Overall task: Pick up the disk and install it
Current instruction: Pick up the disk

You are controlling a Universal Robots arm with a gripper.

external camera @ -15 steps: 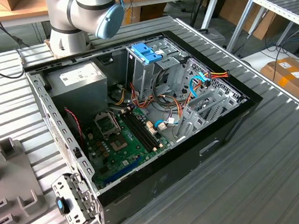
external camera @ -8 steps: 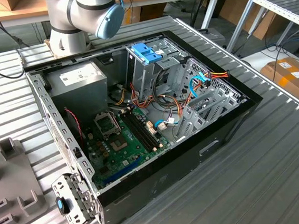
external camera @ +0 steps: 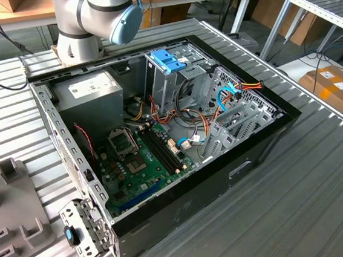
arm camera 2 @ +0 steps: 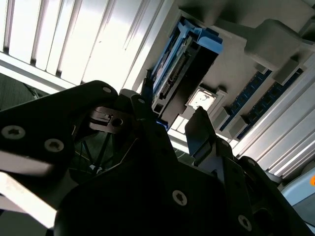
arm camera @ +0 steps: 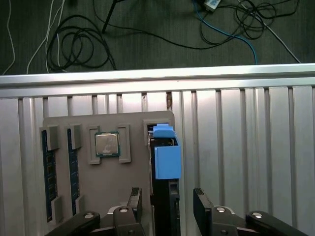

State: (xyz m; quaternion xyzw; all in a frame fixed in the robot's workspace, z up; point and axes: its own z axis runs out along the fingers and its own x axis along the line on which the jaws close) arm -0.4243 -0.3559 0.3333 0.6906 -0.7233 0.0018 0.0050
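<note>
Half-open gripper [arm camera: 167, 197] straddles the disk [arm camera: 165, 160], upright on edge in the grey fixture [arm camera: 98, 120], holding nothing; a square, centred grip on its flat faces looks essential.

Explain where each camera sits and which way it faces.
Exterior view: off the arm, which shows; looks down into the computer case.
First wrist view: on the arm, over the open hand toward the disk in a grey tray.
Second wrist view: on the arm, past the hand to the disk.
Both wrist views share hand, disk, tray.
</note>
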